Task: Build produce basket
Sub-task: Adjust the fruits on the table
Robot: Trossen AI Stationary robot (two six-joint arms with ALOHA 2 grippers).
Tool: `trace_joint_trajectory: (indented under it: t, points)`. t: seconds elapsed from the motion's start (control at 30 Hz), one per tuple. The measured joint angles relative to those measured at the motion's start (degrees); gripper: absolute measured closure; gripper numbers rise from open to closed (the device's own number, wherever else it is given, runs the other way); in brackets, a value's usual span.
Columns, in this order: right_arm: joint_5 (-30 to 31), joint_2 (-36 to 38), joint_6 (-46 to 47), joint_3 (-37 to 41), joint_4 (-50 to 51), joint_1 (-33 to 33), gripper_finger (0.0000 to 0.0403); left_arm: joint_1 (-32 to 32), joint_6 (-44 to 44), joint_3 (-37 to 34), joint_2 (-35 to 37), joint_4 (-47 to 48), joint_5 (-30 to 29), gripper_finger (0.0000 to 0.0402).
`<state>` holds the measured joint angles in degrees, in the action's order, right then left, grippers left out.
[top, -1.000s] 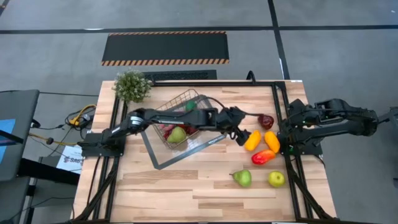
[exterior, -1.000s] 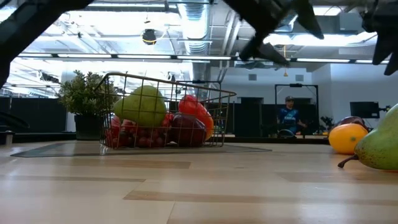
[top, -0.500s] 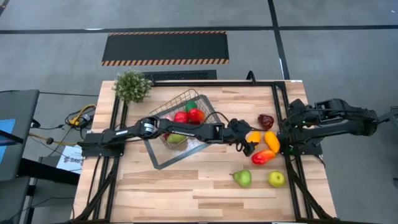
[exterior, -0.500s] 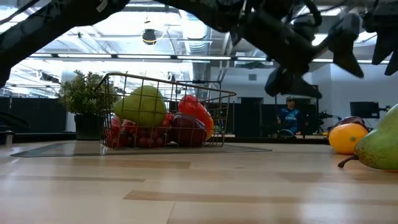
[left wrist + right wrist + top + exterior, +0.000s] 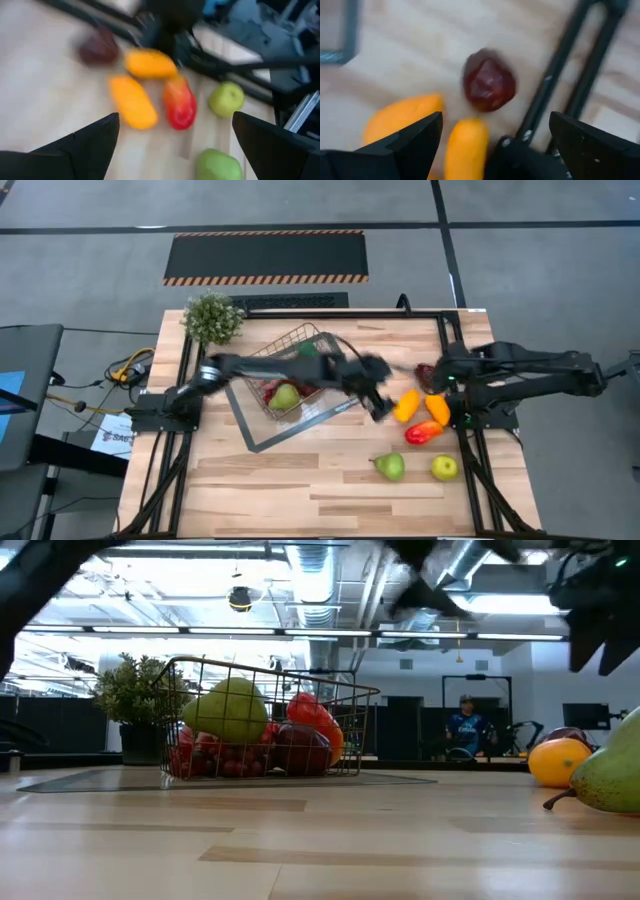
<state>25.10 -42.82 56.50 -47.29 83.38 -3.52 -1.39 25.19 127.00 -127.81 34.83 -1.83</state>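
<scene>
Your light wooden table (image 5: pixel 300 500) carries everything under inspection. The rectangular bronze-brown wire-mesh basket (image 5: pixel 300 345) sits on its flat grey tray base (image 5: pixel 262 438) in the table's left-centre part, turned at an angle to the table edges. In the low view it holds a green pear (image 5: pixel 232 710), a red piece (image 5: pixel 312 715), a dark purple piece (image 5: pixel 300 748) and small red pieces along the bottom.

Your left arm reaches across over the basket; the left gripper (image 5: pixel 378 402) hangs just right of the tray, near the loose produce, blurred. Its wrist view shows both dark fingers (image 5: pixel 85 145) spread wide with nothing between them.

Your right gripper (image 5: pixel 440 368) sits at the table's right side, above the dark red fruit (image 5: pixel 489 84). Its fingers (image 5: pixel 405 142) are likewise wide apart and hold nothing.

A bushy green potted plant (image 5: pixel 212 317) stands at the far left corner, apart from the basket.

Loose on the table right of the basket:
- two orange-yellow elongated pieces (image 5: pixel 405 405) (image 5: pixel 437 407), side by side
- a red pepper-like piece (image 5: pixel 423 431), just in front of them
- a green pear (image 5: pixel 389 466) and a yellow-green apple (image 5: pixel 444 468), nearer the front edge
</scene>
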Motion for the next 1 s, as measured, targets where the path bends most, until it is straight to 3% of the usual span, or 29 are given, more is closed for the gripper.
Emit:
trace_joint_trajectory:
  t: [0.17,0.37,0.53,0.67,1.0]
  points:
    - [3.53,-6.10,-4.06,-0.01,-5.88,-8.20,0.0020,0.52,-0.48,0.24,10.58,11.81,-11.47,0.0029]
    - [-0.63,-11.24,-14.53,0.00,-10.57,-22.83,0.0070,-1.52,-2.34,0.43,20.48,12.97,-24.31,0.0029]
    - [-5.11,-17.19,-22.11,-0.04,-10.90,-31.19,0.0103,-2.89,-4.04,0.02,23.93,16.03,-26.09,0.0029]
    - [-2.87,-22.09,-21.98,0.00,-10.40,-34.67,0.0114,-4.26,-3.24,0.18,26.49,18.23,-27.92,0.0029]
    - [-4.97,-33.69,-23.35,-0.04,-12.93,-35.74,0.0120,-8.03,0.32,0.14,27.22,27.85,-27.99,0.0029]
